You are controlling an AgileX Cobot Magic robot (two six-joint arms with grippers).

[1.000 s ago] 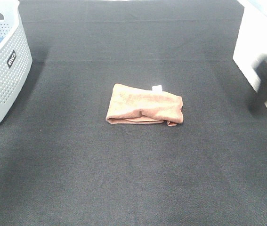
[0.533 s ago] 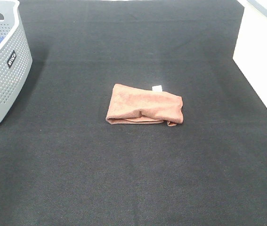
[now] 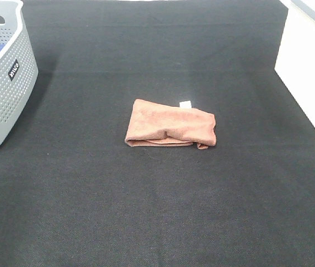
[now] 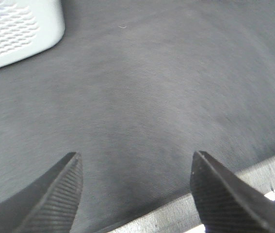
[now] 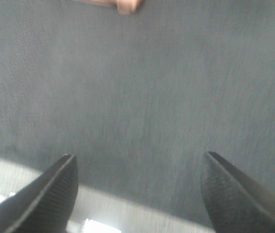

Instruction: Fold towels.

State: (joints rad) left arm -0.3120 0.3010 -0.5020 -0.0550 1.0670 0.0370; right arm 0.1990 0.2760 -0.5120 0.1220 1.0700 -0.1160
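Observation:
A folded pink-brown towel (image 3: 171,125) with a small white tag lies in the middle of the black table cloth (image 3: 157,211) in the high view. Its corner shows at the edge of the right wrist view (image 5: 126,6). Neither arm shows in the high view. My left gripper (image 4: 135,187) is open and empty over bare cloth near the table's front edge. My right gripper (image 5: 137,189) is open and empty over bare cloth, well short of the towel.
A grey perforated laundry basket (image 3: 4,78) with something blue inside stands at the far left; its corner shows in the left wrist view (image 4: 18,24). A white box (image 3: 307,61) stands at the right edge.
A second ago the right arm showed blurred at the right edge of the high view; it has since left that view. The towel has not moved.

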